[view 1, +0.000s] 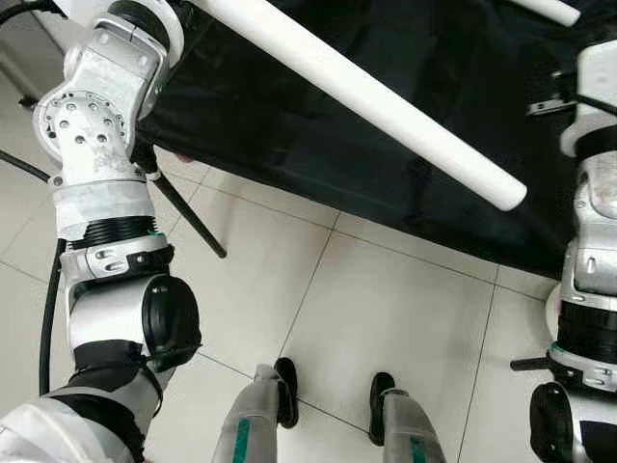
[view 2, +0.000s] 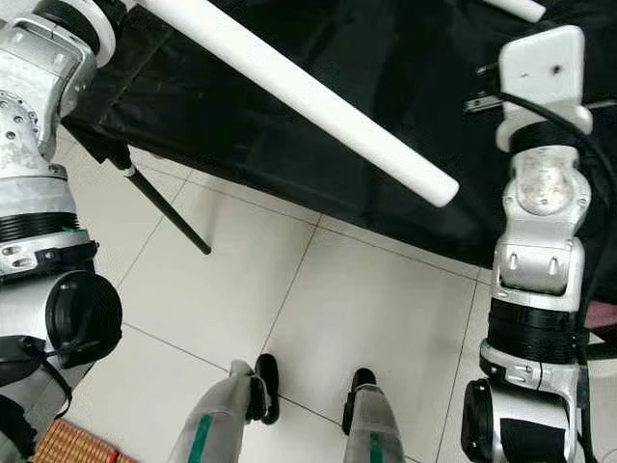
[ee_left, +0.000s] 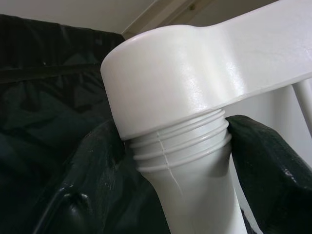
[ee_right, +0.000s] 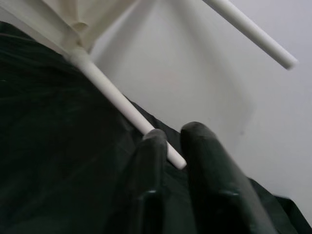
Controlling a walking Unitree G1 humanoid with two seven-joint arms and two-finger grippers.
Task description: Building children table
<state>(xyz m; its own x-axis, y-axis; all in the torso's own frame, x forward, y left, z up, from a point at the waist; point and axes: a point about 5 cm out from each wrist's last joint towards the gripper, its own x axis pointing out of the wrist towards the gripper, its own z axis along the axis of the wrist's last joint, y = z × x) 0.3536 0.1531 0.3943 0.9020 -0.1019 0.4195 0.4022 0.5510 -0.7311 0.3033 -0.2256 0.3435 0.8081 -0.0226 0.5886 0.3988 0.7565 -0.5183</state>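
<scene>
The long white round plastic table leg (view 1: 376, 101) runs as a diagonal across your head views, its root up at the far left and its free blunt end pointing toward the near right, still over the black-draped worktop (view 1: 289, 125), short of its edge. Your left wrist view gives the reason for that pose: the leg's threaded neck (ee_left: 183, 144) sits partly inside the rounded corner socket of the white plastic tabletop (ee_left: 195, 78), with several rings of thread exposed below the socket, so I judge the leg is only part-way screwed home. Your left claw (ee_left: 180, 161) has its two black fingers on either side of the leg just below the threads, clenched around it, a sensible grip for turning it about its own long axis.

Your right claw (ee_right: 175, 161) grasps nothing: its two black fingers lie close together over the black cloth, well apart from the socket, aimed toward the leg's free end. A second white leg (ee_right: 253, 34) sticks out at the far right, angled roughly like the first. The robot's feet (view 1: 333, 391) stand on the tiles just short of the worktop.
</scene>
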